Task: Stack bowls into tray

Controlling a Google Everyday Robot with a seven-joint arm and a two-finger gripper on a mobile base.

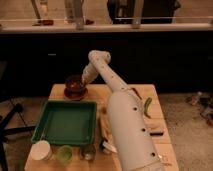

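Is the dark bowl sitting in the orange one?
Touching: the camera view shows the dark bowl nested on the orange bowl, the gripper beside it.

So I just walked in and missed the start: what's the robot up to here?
It is stacking bowls into the green tray. The arm reaches across the table, with the gripper just above the dark bowl, which sits in the orange bowl at the far left corner, behind the tray. Neither bowl is in the tray yet. Three cups stand along the near edge.
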